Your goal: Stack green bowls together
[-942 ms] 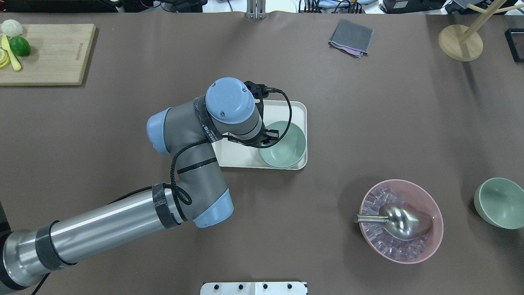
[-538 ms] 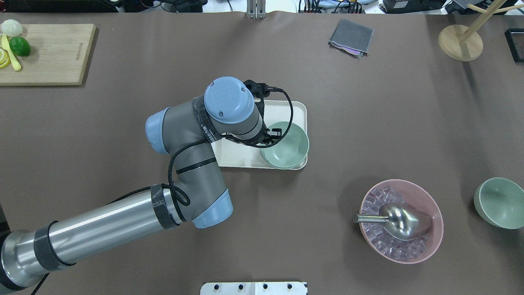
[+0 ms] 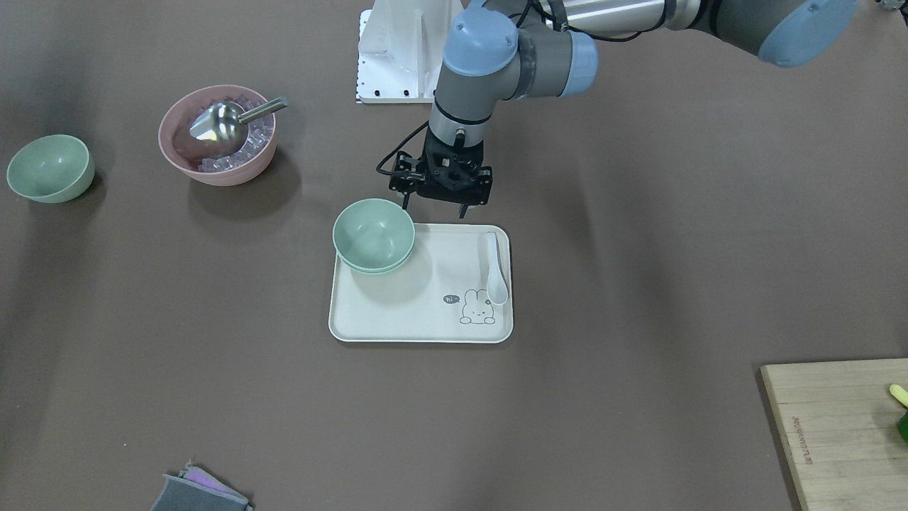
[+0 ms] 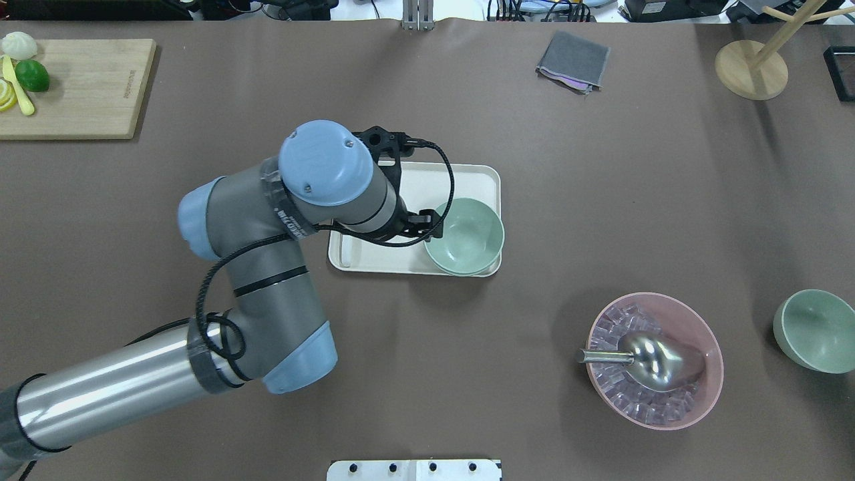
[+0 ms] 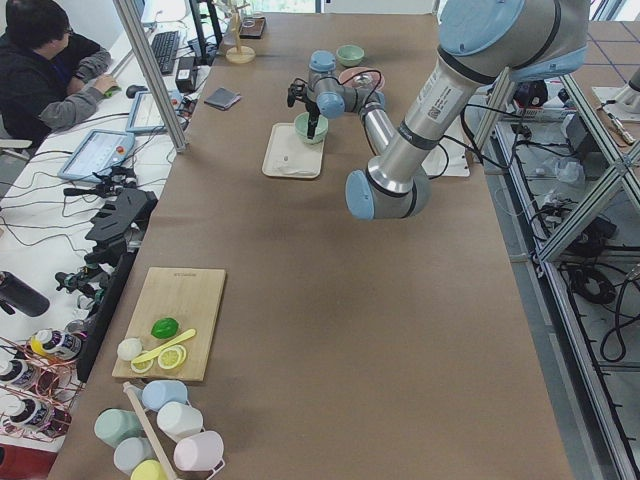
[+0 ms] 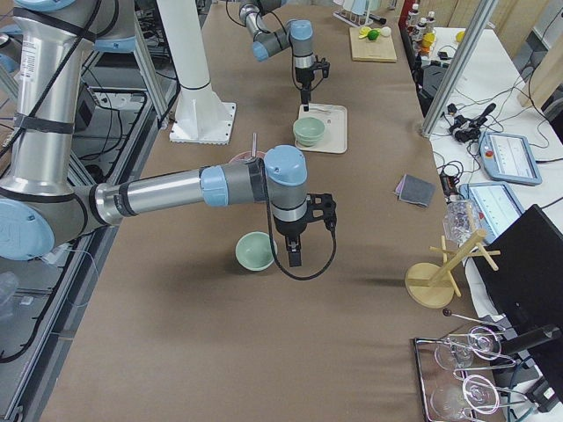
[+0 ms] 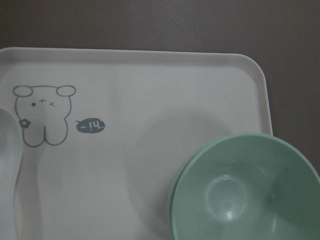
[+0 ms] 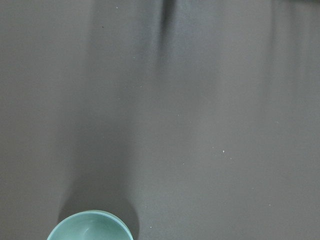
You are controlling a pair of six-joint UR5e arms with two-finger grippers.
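Drop done: left gripper [image 3: 434, 209], now open & empty, has backed off 2 nested green bowls [image 3: 374, 235] on tray [image 3: 418, 323]; 3rd bowl [image 3: 50, 168] remains.

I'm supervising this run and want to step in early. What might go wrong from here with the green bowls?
The stacked pair sits at a corner of the tray, upper bowl slightly off-centre; the left gripper, fingers open close beside its rim, may clip it. Carrying the third bowl over may snag the scoop in the pink bowl.
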